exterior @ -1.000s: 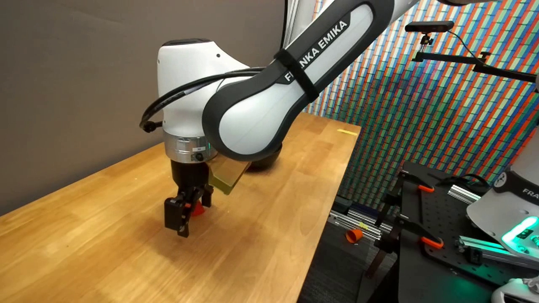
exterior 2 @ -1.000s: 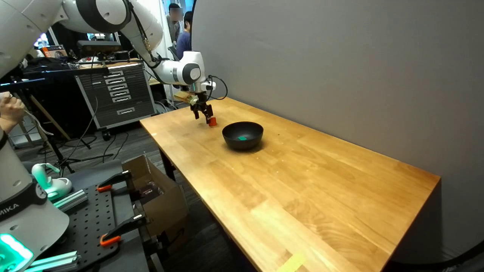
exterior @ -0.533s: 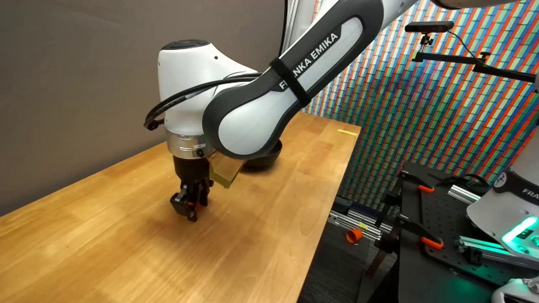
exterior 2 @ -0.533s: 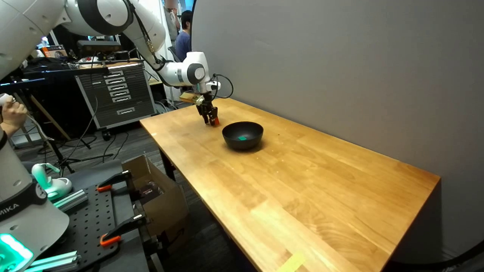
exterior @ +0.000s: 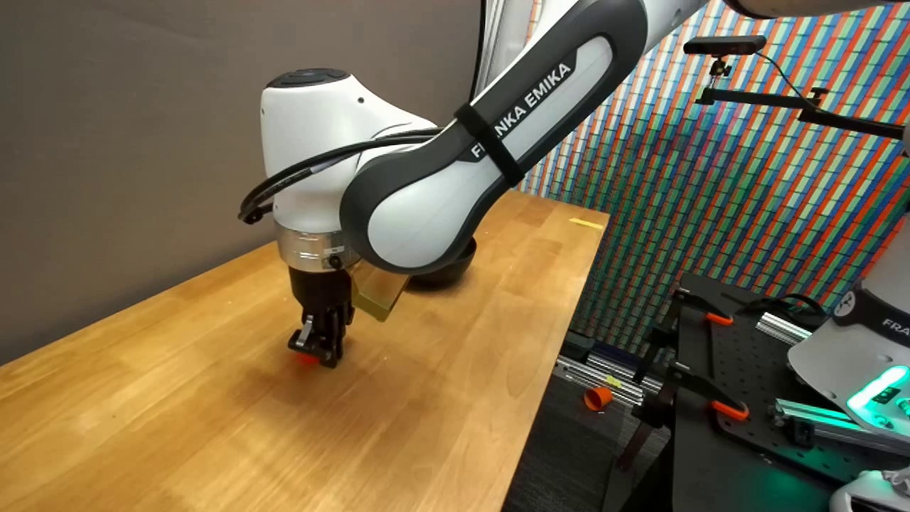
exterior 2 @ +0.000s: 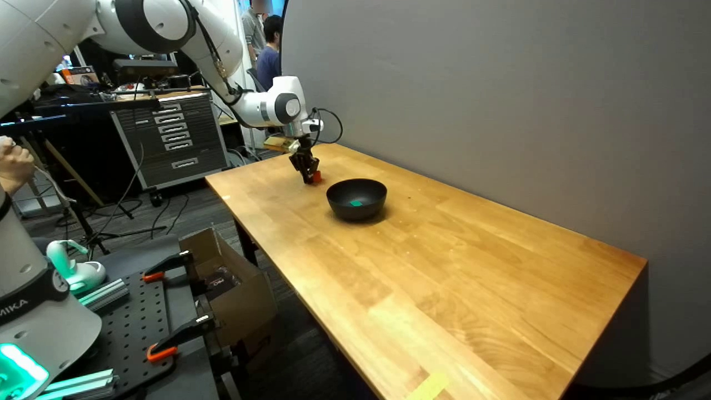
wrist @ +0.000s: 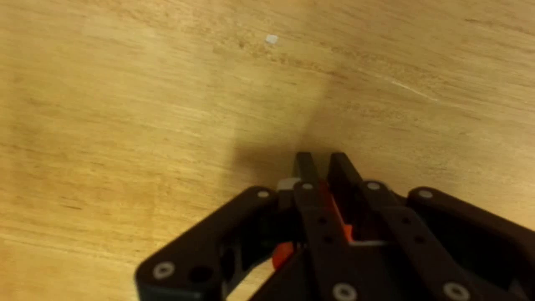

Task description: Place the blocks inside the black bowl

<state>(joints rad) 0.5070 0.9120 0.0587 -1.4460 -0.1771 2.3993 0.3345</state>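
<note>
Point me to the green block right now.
In an exterior view, the green block lies inside the black bowl, which stands on the wooden table, to the right of the red-orange block in that picture.

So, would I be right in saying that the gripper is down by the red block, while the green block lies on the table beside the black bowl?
Not quite: the green block lies inside the black bowl, not beside it, as an exterior view shows. The gripper is indeed down by the red block.
</note>
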